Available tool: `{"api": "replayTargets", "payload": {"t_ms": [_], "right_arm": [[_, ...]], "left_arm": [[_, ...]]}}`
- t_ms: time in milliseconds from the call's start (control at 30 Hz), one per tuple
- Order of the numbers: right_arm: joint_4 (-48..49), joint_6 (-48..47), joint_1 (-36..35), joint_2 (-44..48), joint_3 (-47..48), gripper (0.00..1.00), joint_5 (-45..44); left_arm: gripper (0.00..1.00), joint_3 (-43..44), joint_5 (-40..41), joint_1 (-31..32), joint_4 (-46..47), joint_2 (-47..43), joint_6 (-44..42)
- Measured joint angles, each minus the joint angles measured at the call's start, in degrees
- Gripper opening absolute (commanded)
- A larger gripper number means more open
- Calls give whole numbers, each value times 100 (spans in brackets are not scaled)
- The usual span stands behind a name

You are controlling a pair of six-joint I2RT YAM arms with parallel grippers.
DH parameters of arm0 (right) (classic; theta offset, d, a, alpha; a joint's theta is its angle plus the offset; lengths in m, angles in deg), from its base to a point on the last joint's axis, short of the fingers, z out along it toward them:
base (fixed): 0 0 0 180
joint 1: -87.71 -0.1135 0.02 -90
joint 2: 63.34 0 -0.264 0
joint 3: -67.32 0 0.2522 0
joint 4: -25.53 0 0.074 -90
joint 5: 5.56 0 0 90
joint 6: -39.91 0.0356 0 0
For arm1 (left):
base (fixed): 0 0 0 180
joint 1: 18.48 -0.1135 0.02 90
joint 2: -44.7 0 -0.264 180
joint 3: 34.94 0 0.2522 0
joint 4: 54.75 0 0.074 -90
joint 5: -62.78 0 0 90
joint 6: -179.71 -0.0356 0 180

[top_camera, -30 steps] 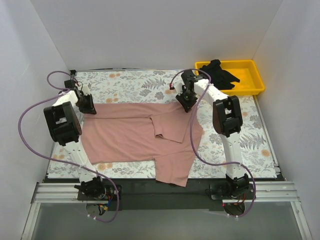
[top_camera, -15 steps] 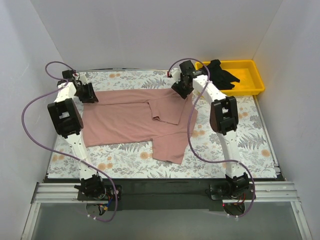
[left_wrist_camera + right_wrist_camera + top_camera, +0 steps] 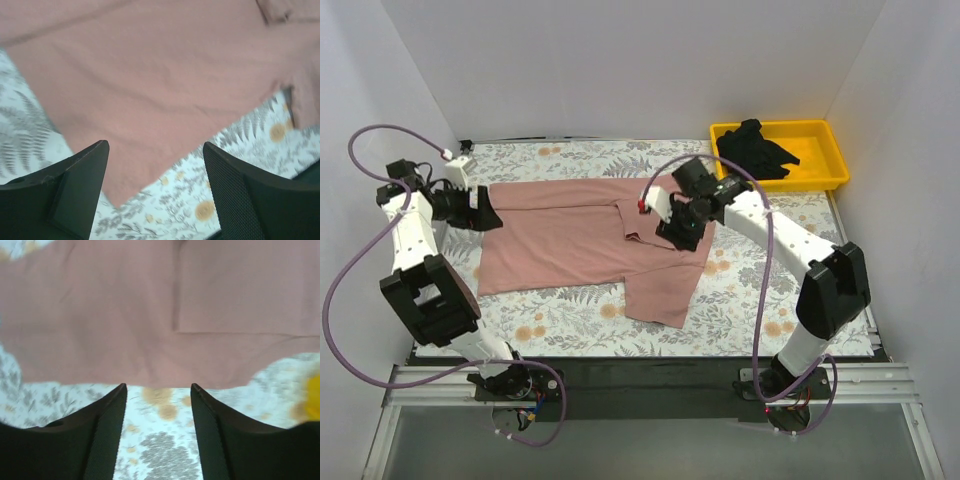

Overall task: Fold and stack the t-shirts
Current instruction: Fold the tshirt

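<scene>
The dusty pink t-shirt (image 3: 570, 245) lies spread on the floral table cover, with one sleeve folded over near its middle and a flap hanging toward the near edge. My left gripper (image 3: 488, 214) hovers at the shirt's left edge, open and empty. In the left wrist view the pink t-shirt (image 3: 150, 65) lies under the left gripper (image 3: 155, 150). My right gripper (image 3: 673, 231) stands open over the shirt's right side. In the right wrist view the pink t-shirt's (image 3: 150, 315) edge lies just ahead of the right gripper (image 3: 157, 387). The black t-shirt (image 3: 758, 148) is crumpled in the bin.
The yellow bin (image 3: 825, 165) sits at the back right corner. White walls close in the table on three sides. The floral cover (image 3: 790, 290) shows bare right of the shirt and along the near edge (image 3: 560, 325).
Both grippers have opened and let go of the pink shirt's far edge. The left arm swung out to the left; the right arm drew back toward the near side. The shirt now lies flat.
</scene>
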Motion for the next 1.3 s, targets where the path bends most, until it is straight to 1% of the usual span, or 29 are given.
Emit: {"api": "replayTargets", "payload": {"t_ms": [100, 167, 267, 333, 433, 567, 733, 900, 1100, 1233, 1300], "right_arm": [[-243, -2, -291, -103, -876, 52, 4], [-304, 24, -417, -168, -1333, 52, -37], [-284, 74, -509, -164, -1755, 51, -129], [-197, 122, -555, -164, -1952, 51, -186], [15, 186, -612, -164, -2210, 52, -258], [247, 289, -721, -181, -2428, 52, -330], [437, 444, -811, -205, -2452, 51, -341], [407, 573, -855, -188, -2441, 57, -262], [409, 678, -997, -175, -2413, 57, -166], [575, 737, -1075, -291, -2415, 52, -181], [743, 741, -1082, -455, -2455, 48, -240]], "left_arm": [[73, -881, -101, 15, -247, -350, -654], [73, -1357, -138, 35, -352, -496, -933], [73, -1937, -157, 76, -365, -857, -1283], [73, -2103, -157, 76, -348, -1143, -1443], [72, -2133, -151, 76, -310, -1403, -1633], [72, -2234, -55, 79, -173, -1438, -1792], [72, -2389, 90, 79, -170, -1438, -1932], [72, -2474, 146, 79, -166, -1438, -1991], [72, -2492, 151, 79, -146, -1438, -1987], [72, -2492, 151, 79, -160, -1438, -1989], [72, -2492, 155, 79, -179, -1438, -1991]]}}
